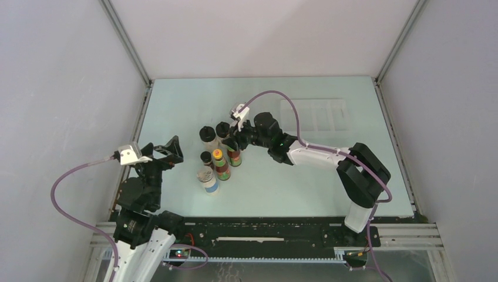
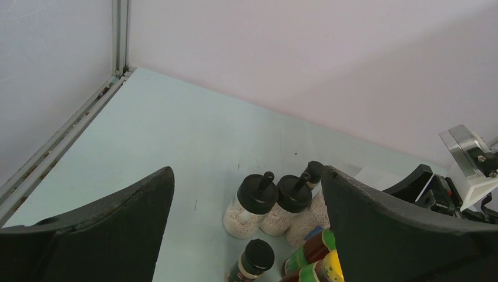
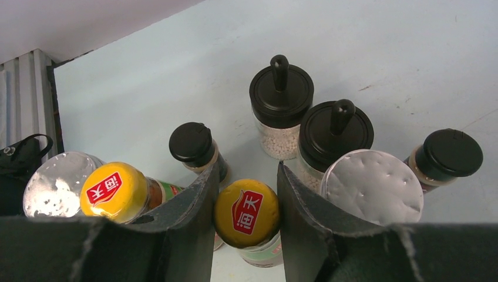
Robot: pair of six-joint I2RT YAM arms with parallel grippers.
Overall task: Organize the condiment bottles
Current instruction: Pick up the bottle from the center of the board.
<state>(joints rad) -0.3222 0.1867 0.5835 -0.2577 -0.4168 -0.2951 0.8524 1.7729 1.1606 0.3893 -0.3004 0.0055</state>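
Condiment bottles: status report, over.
Left hand open, empty, left of the condiment bottles. Right hand shut on yellow-capped sauce bottle inside the group. Grey-lidded jar and second yellow-capped bottle crowd its fingers.

8 condiment bottles (image 3: 246,214), 2 per kind.

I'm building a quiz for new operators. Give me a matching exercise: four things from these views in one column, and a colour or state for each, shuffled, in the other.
Things:
1. left gripper
2. right gripper
3. pale jar
4. blue-labelled jar

Colours or states:
a. grey lid
b. open, empty
c. black lid
d. shut on a sauce bottle

Pairs: 1-b, 2-d, 3-c, 4-a.
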